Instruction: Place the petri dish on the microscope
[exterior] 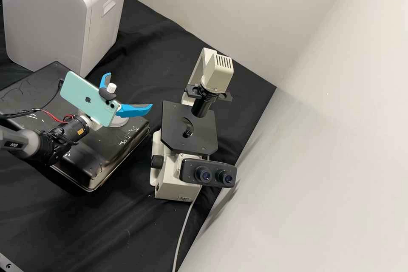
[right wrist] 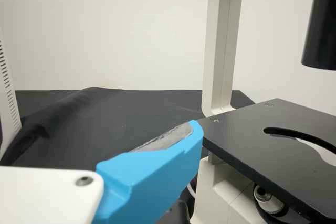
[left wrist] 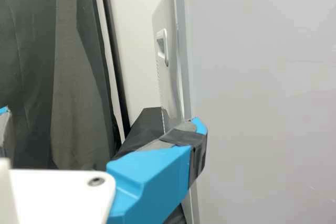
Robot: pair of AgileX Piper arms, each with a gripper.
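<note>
A beige inverted microscope (exterior: 170, 174) stands mid-bench with a black stage (exterior: 174, 136) that has a slot in it; nothing lies on the stage. My right gripper (exterior: 127, 91) hangs open just left of the stage, over a black case, one blue finger (exterior: 134, 109) pointing at the stage edge. In the right wrist view that finger (right wrist: 157, 166) nearly meets the stage (right wrist: 252, 135). A pale round thing (exterior: 118, 122) under the gripper may be the petri dish; I cannot tell. My left gripper (left wrist: 100, 117) is open beside a white appliance (left wrist: 168, 66), nothing between its fingers.
The black case (exterior: 97, 153) lies left of the microscope. The white appliance (exterior: 63, 8) fills the back left corner. A light wall (exterior: 340, 136) closes off the bench on the right. A grey cable (exterior: 182, 229) runs forward from the microscope.
</note>
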